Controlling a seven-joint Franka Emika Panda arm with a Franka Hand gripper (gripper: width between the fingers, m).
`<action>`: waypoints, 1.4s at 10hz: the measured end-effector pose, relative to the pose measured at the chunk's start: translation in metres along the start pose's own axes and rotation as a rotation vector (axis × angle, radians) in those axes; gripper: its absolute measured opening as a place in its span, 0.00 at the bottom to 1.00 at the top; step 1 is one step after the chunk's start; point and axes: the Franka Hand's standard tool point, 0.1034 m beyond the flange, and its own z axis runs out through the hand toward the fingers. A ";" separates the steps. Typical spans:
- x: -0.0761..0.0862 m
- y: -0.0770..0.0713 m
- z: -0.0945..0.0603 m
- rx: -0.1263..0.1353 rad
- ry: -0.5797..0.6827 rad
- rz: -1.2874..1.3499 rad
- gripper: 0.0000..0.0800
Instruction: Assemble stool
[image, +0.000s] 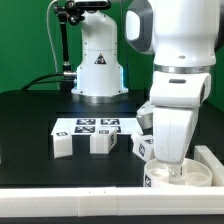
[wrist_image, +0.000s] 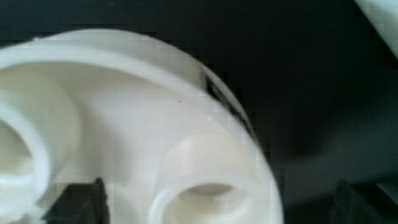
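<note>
**A:** Where is the seat disc (image: 178, 176)?

**B:** At the tabletop's near edge, toward the corner on the exterior view's right, just beside the edge rail (image: 212, 158). The gripper (image: 176, 162) points straight down, right on top of it.

**A:** Clenched on it, or let go?

**B:** Let go. In the exterior view the disc's front rim hides the fingertips. The wrist view shows blurred white plastic on the left and dark tabletop on the right. It also shows the jaws standing wide open.

**A:** How would it handle?

**B:** My guess is light, stiff moulded plastic, smooth and rather slippery, but not fragile. It's a ring, so I'd pinch across the rim wall with one finger inside the opening and one outside, keeping it level. A shallow bite might let it swivel.

**A:** What does the wrist view add?

**B:** The disc's surface close up. It shows a round socket hole (wrist_image: 210, 192) and the curved rim more closely than the exterior view does.

**A:** And the exterior view?

**B:** The surroundings. Several leg blocks (image: 102, 141) lie loose along the marker board (image: 90, 126) in the middle of the tabletop, not joined to the disc. The wrist view shows none of that.
</note>
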 end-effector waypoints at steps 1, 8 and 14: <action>0.002 0.001 -0.006 -0.003 0.000 0.008 0.80; -0.017 0.008 -0.041 -0.029 -0.004 0.027 0.81; -0.024 0.002 -0.038 -0.013 0.009 0.442 0.81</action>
